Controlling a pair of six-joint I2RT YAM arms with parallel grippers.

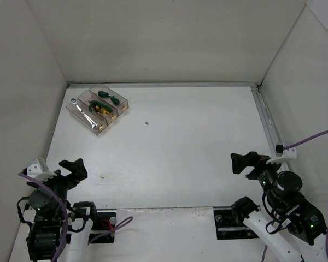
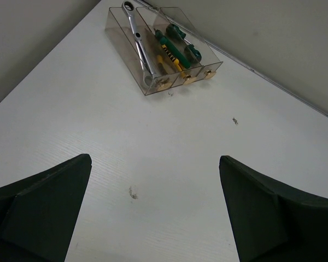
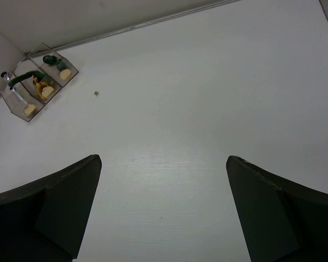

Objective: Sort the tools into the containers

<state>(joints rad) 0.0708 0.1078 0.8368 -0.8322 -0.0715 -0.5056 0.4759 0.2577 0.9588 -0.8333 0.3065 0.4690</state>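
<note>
1. Top view: the containers (image 1: 97, 109) sit at the far left corner of the counter (image 1: 180, 164). A silver wrench (image 1: 79, 111) lies in the left bin, yellow pliers (image 1: 103, 111) in the middle one and green screwdrivers (image 1: 111, 99) in the right one. I see no tool outside the bins, only a dark speck (image 1: 146, 123), so I judge the sorting done or nearly so. The left claw (image 1: 75, 169) and right claw (image 1: 241, 164) hang near their bases, well apart from the bins, both released and empty.

2. Left wrist view: the bins appear closer here, which the top view cannot match. The wrench (image 2: 139, 46) runs the length of its bin, its ring end poking over the far rim. Something green lies alongside the pliers (image 2: 172, 57); whether that is a misplaced screwdriver I cannot tell. If it is, one move is left. The left claw (image 2: 154, 161) is spread wide, holding nothing.

3. Right wrist view: the containers (image 3: 35, 87) look small and far off to the left, with little detail. This view adds the counter's right side, where no tool shows. The right claw (image 3: 164, 158) is spread wide, holding nothing.
</note>
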